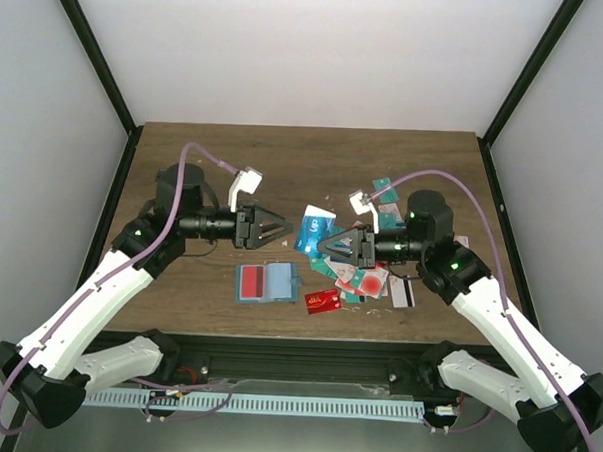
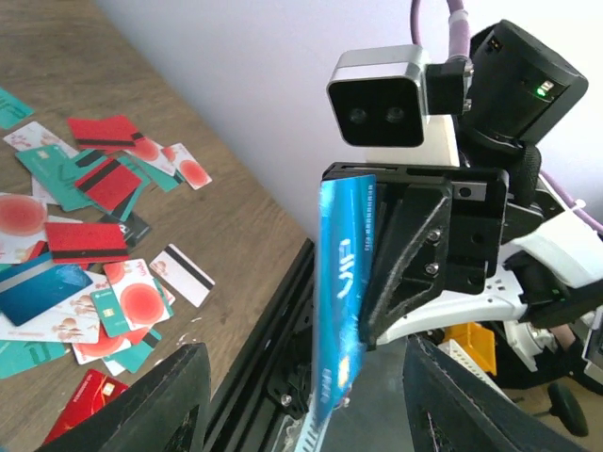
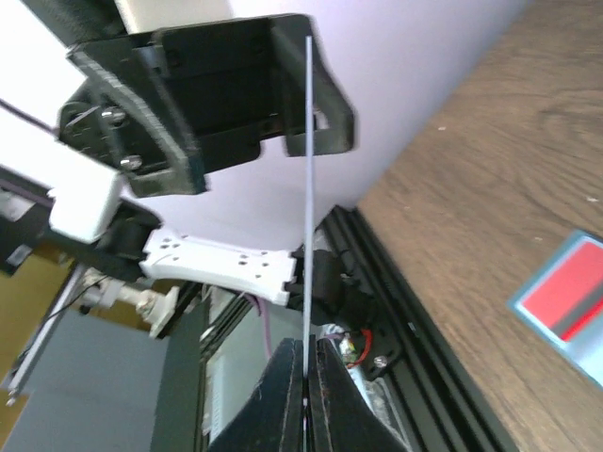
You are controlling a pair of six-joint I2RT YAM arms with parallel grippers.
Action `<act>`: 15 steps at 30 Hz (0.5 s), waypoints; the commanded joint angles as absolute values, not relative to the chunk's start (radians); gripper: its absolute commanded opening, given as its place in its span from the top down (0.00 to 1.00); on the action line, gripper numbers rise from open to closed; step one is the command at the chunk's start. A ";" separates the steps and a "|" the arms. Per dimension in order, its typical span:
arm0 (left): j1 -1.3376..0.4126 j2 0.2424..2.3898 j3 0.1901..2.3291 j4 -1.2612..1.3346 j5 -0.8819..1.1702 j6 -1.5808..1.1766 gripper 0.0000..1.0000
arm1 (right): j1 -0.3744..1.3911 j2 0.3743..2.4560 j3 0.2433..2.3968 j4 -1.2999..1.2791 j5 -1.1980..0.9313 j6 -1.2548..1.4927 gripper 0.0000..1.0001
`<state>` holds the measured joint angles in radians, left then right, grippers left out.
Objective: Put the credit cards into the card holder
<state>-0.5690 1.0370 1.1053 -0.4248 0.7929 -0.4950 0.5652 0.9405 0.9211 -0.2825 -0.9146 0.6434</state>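
Credit card [image 2: 341,282], blue: probably light, stiff, slick; pinched across flat faces near edge in closed right gripper [image 3: 304,363] jaws; left gripper [image 1: 284,229] jaws open.

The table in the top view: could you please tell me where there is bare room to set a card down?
Bare wood runs along the far edge of the table, beyond both arms, and between the card holder and the left arm. The credit cards crowd the right side around the right gripper.
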 commanded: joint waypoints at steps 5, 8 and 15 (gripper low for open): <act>-0.563 1.038 1.110 -0.365 0.909 -0.518 0.45 | 0.557 0.956 0.933 -0.036 -1.176 0.739 0.99; -0.564 1.041 1.106 -0.347 0.935 -0.537 0.50 | 0.557 0.968 0.928 -0.008 -1.197 0.756 0.99; -0.564 1.040 1.097 -0.302 0.976 -0.568 0.53 | 0.557 0.995 0.933 0.001 -1.210 0.766 0.99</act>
<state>-0.5671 1.0386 1.1061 -0.3595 0.9241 -0.5434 0.5640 0.9871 0.9207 -0.0372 -1.1713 0.7464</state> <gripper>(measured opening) 0.474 0.024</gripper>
